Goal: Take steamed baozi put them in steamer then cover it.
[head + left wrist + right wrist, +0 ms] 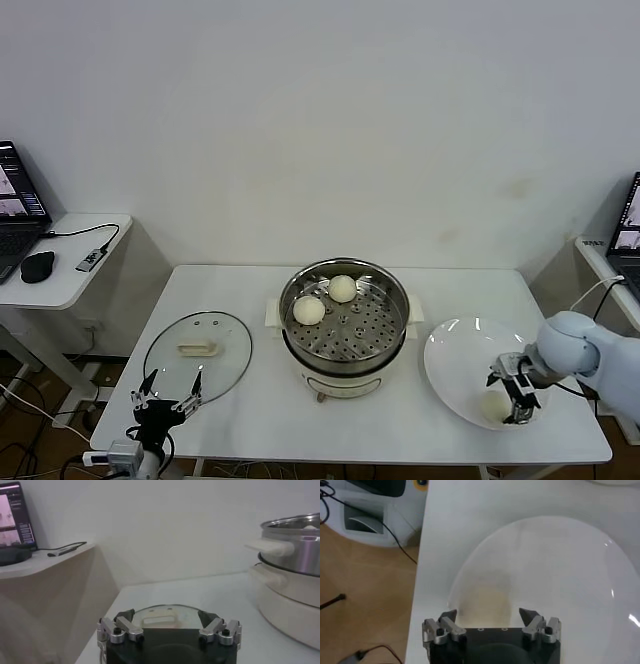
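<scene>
The steamer [345, 325] stands mid-table with two baozi [309, 310] [343, 288] on its perforated tray. A third baozi [494, 404] lies on the white plate [460, 365] at the right. My right gripper [516, 397] is low over the plate, open, with its fingers on either side of that baozi [486, 597]. I see no fourth baozi. The glass cover [197, 355] lies flat on the table at the left. My left gripper [166, 397] hangs open and empty at the table's front left edge, just short of the cover [159, 616].
The steamer's side and handle [292, 545] show in the left wrist view. A side table [70, 255] with a laptop, a mouse and cables stands at the far left. Another laptop [630, 225] is at the far right. The plate lies close to the table's right front edge [422, 555].
</scene>
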